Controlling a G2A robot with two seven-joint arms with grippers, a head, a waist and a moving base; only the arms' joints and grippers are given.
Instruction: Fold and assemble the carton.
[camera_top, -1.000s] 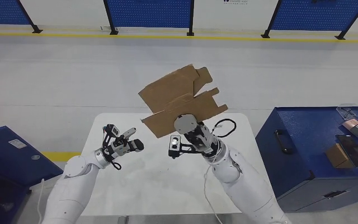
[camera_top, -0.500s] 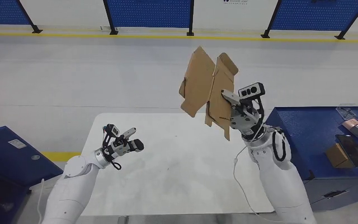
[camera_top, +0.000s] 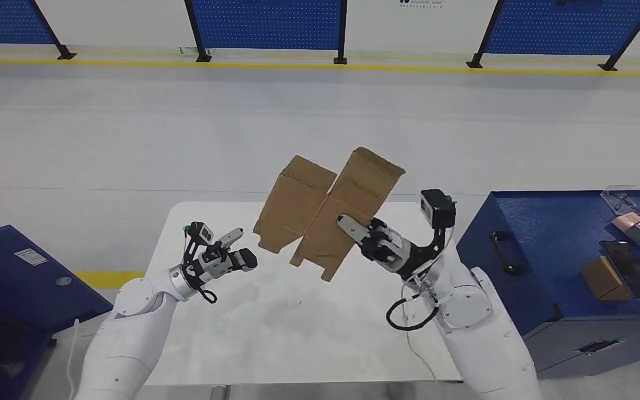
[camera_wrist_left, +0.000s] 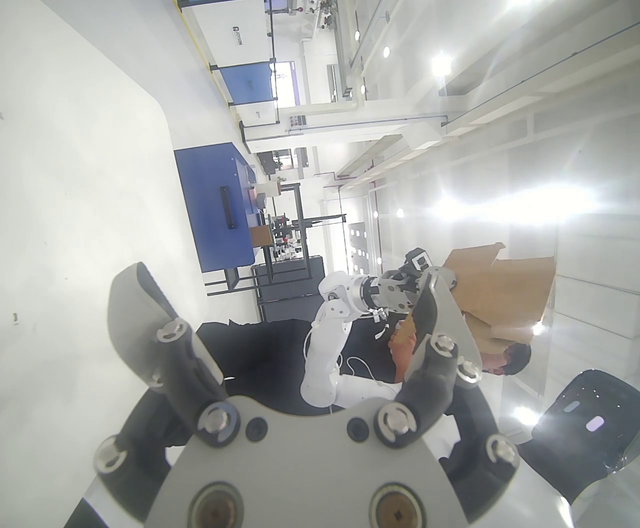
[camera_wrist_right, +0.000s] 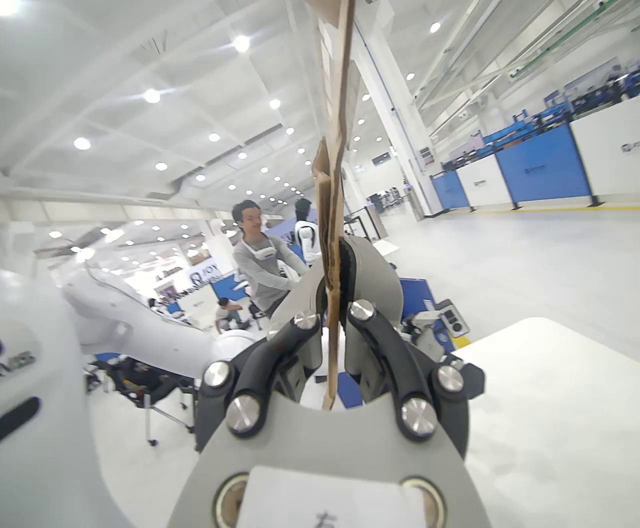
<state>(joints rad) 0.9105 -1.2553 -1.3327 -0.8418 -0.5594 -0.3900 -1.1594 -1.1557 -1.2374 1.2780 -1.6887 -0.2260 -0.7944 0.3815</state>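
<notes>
My right gripper is clamped on the carton; in the right wrist view the two fingers press on either face of the cardboard, which runs edge-on between them with no gap to spare; the hold is near one edge of the sheet, on the side nearest my arm; the carton is flat and not yet formed, two brown panels side by side with a crease between them and short flaps at their ends; it hangs in the air, tilted, over the far part of the white table, touching nothing but my fingers; my left gripper hovers above the table's left side, well apart from the carton; its fingers stand wide apart with nothing between them; from the left wrist view the carton shows farther off, in my other arm's grip; a blue cabinet stands beside the table on the right
</notes>
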